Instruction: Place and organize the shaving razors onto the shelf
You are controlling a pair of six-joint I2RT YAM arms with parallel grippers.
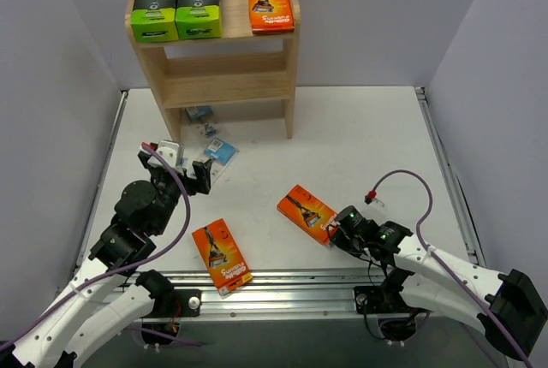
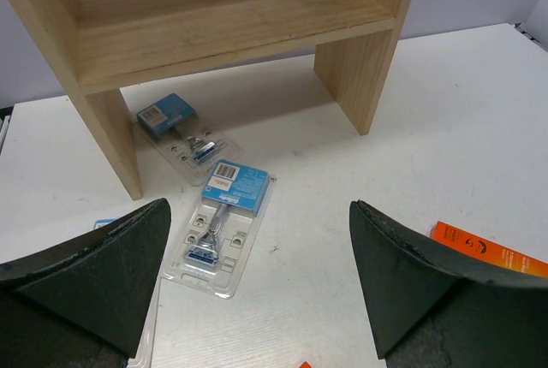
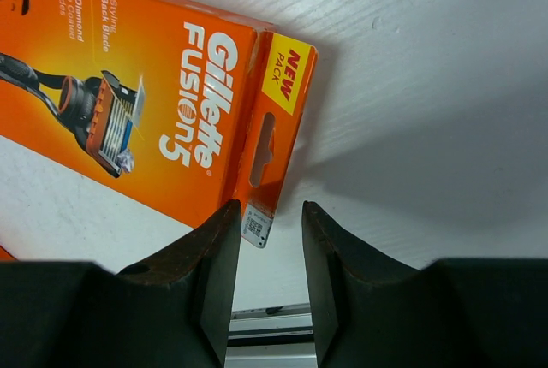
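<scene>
The wooden shelf (image 1: 229, 84) stands at the back and carries two black-and-green razor boxes (image 1: 175, 8) and one orange box (image 1: 270, 6) on its top tier. Two blister packs lie by its foot, one under it (image 2: 178, 131) and one in front (image 2: 218, 227). My left gripper (image 2: 259, 214) hangs open and wide above the front pack, which sits nearer the left finger. An orange razor box (image 3: 128, 103) lies on the table at mid right. My right gripper (image 3: 270, 214) is narrowly open, with the corner of that box's hang tab (image 3: 272, 141) just between its tips. Another orange box (image 1: 221, 255) lies near the front edge.
The shelf's leg (image 2: 364, 68) stands ahead of the left gripper. A strip of a third clear pack (image 2: 104, 224) shows beside the left finger (image 2: 94, 282). The metal rail (image 1: 282, 282) runs along the table's near edge, close under the right gripper (image 1: 336, 233).
</scene>
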